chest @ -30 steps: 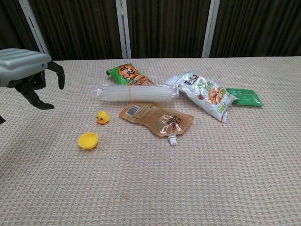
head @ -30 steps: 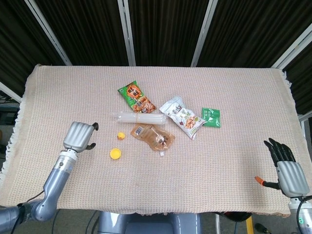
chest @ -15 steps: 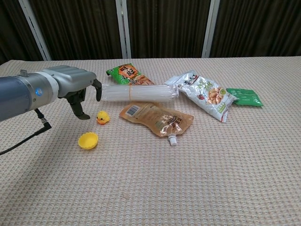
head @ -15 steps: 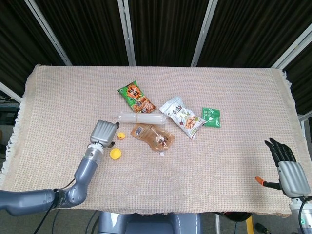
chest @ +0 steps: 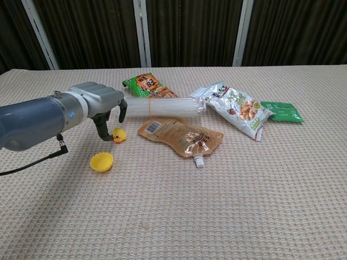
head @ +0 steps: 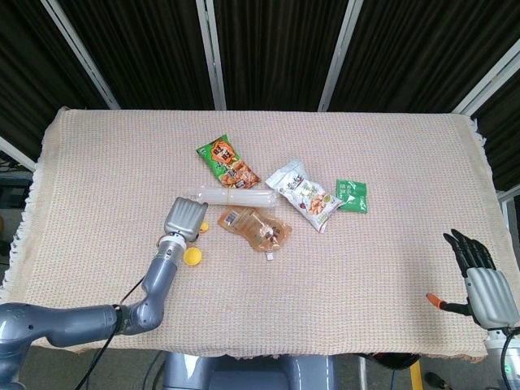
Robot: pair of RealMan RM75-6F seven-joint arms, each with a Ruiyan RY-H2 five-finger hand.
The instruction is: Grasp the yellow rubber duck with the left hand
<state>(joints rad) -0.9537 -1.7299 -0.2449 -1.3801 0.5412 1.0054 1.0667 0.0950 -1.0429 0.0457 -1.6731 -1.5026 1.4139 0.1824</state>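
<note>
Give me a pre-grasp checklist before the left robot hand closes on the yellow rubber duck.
1. Left robot hand over the small yellow rubber duck: ok.
2. Fingers apart, nothing held: ok.
3. Duck upright on the woven beige tablecloth: ok.
4. Yellow round cup apart from the duck: ok.
5. Clear plastic tube clear of the fingers: cannot tell.
6. Right robot hand away at the table edge: ok.

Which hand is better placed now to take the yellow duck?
The left hand: its fingers hang right at the duck. The right hand sits at the table's right edge.
</note>
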